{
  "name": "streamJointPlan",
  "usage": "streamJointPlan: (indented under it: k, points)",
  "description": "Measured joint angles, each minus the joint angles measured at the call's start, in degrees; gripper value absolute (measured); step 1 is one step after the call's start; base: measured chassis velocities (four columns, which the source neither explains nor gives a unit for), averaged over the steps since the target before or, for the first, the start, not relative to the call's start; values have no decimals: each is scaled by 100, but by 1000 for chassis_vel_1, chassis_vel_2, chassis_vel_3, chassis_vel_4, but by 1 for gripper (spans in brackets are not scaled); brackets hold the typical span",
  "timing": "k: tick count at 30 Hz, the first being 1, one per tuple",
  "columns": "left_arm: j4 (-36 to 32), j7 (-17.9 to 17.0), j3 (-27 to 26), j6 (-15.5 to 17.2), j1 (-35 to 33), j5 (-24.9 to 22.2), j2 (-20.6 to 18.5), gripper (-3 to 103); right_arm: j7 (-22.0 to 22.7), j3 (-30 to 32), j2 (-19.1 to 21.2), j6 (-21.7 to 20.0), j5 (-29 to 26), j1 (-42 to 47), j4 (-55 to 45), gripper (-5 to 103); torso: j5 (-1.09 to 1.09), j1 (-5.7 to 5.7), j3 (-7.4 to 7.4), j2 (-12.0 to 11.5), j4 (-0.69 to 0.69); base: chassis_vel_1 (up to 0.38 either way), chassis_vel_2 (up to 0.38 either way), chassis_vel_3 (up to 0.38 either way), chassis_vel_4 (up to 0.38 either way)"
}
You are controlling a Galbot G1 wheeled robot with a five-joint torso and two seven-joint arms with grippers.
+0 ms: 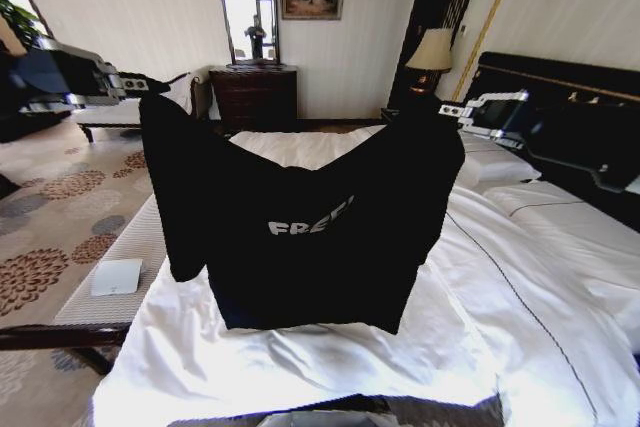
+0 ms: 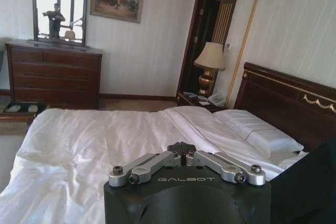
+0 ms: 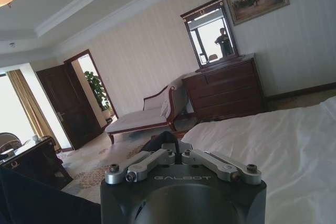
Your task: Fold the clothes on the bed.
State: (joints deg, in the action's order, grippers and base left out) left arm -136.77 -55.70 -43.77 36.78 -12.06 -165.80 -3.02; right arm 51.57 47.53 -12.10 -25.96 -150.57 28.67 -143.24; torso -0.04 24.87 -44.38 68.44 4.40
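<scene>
The clothes are one black T-shirt (image 1: 300, 207) with white lettering, held up spread in the air over the white bed (image 1: 520, 287). My left gripper (image 1: 150, 87) is shut on its upper corner on the left, and my right gripper (image 1: 448, 110) is shut on the upper corner on the right. The shirt's lower hem hangs just above or on the duvet. In the left wrist view the left gripper (image 2: 181, 149) pinches a bit of black fabric, with more shirt (image 2: 310, 187) beside it. The right gripper (image 3: 176, 148) likewise pinches black cloth (image 3: 156, 141).
A dark dresser (image 1: 253, 95) with a mirror stands at the far wall. A lamp (image 1: 432, 50) sits beside the black headboard (image 1: 560, 77). Pillows (image 1: 490, 162) lie at the right. A pale bench (image 1: 110, 267) with a white item (image 1: 117, 276) runs along the bed's left side.
</scene>
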Motion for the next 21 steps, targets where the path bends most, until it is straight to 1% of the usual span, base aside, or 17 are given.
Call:
streamJointPlan:
  k: [1,3,5,6,8,10,11,13,14,16,20,21]
  points:
    - [-9,0,21,-1,-45,41,37,0,30,-35,-32,-10,2,7,1,1,1,0,0,0,0,0,0,0,0]
    - [-23,14,126,-3,-261,398,246,0,139,-223,-189,-123,100,66,2,1,-1,-1,0,0,0,0,0,0,0]
    - [-24,16,151,-3,-304,484,302,0,155,-260,-223,-148,129,87,2,1,-1,-1,0,0,0,0,0,0,0]
    - [-24,23,186,-4,-374,607,385,0,180,-340,-294,-183,197,124,2,1,-1,0,0,0,0,0,0,0,0]
    - [-36,63,278,-19,-602,1073,616,0,229,-687,-491,-208,493,170,3,1,-1,0,0,0,0,0,0,0,0]
    - [-53,75,288,-41,-757,1300,730,0,237,-914,-596,-208,726,189,3,1,0,0,0,0,0,0,0,0,0]
    - [-53,75,288,-41,-757,1300,730,0,237,-914,-596,-208,726,189,3,1,0,0,0,0,0,0,0,0,0]
    - [-154,82,284,-96,-1048,1622,891,0,239,-1217,-714,-188,1068,233,5,1,0,0,0,0,0,0,0,0,0]
    - [-209,78,276,-117,-1148,1710,937,0,238,-1297,-748,-178,1166,258,4,1,-1,0,-1,-1,0,0,0,0,0]
    - [-251,75,270,-132,-1217,1768,972,0,238,-1343,-776,-168,1236,285,4,1,-1,0,0,-1,0,0,0,0,0]
    - [-608,51,180,-238,-1978,2341,1240,0,189,-1411,-965,-147,1741,875,6,1,-1,0,0,0,0,0,0,0,0]
    - [-608,51,180,-238,-1978,2341,1240,0,189,-1411,-965,-147,1741,875,6,1,-1,0,0,0,0,0,0,0,0]
